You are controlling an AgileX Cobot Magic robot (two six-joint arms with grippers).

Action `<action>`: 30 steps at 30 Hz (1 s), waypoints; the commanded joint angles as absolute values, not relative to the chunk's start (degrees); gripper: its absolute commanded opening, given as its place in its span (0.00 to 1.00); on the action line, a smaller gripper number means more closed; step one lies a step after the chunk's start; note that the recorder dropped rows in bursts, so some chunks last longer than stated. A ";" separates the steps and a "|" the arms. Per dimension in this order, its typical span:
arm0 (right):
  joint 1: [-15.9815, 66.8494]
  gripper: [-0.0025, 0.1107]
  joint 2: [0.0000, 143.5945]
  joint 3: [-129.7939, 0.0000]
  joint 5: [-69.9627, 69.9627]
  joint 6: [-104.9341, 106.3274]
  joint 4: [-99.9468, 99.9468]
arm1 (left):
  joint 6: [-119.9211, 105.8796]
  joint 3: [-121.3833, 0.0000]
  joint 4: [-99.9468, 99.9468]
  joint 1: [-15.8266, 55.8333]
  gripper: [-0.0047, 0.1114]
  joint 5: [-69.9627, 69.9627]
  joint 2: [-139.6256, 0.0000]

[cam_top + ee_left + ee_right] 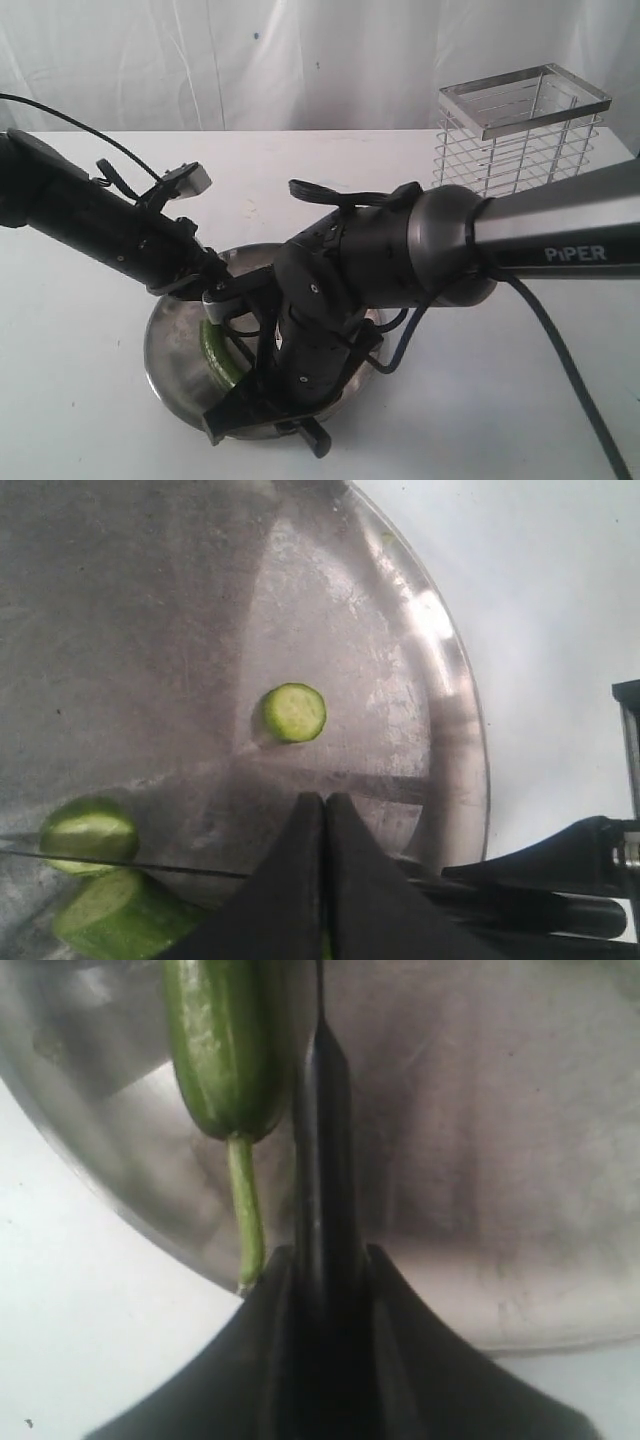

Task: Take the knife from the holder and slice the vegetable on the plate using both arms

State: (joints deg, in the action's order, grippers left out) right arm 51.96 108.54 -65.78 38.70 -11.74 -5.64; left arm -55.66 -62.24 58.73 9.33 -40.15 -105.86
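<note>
The steel plate [168, 345] lies at the table's front middle, with the green vegetable [222, 358] on it. My right gripper [322, 1255] is shut on the black handle of the knife [320, 1150]. The blade runs alongside the vegetable [222, 1050] and its thin stem. In the left wrist view the blade's thin edge [120, 861] sits between a cut piece [90, 832] and the vegetable's body [120, 918]. A round slice [295, 712] lies apart on the plate [462, 730]. My left gripper [325, 798] is shut just above the plate, with its tips pressed together.
The wire holder [520, 130] stands at the back right of the white table, well away from both arms. Both arms crowd over the plate, the right forearm [560, 240] stretching in from the right. White cloth hangs behind the table.
</note>
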 commanded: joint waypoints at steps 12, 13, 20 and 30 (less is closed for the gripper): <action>51.88 0.02 108.80 -66.20 39.32 -10.41 -4.94 | -55.86 -61.74 57.16 9.50 0.04 -40.54 -109.97; 51.88 0.02 108.80 -66.20 39.20 -10.41 -4.95 | -56.19 -61.74 57.29 9.75 0.04 -40.54 -109.96; 51.88 0.02 108.80 -66.20 39.85 -10.41 -4.95 | -56.72 -61.74 54.07 12.56 0.04 -38.87 -114.18; 51.88 0.02 108.42 -68.14 46.53 -9.10 -4.70 | -53.75 -62.56 50.14 12.66 0.04 -36.72 -117.43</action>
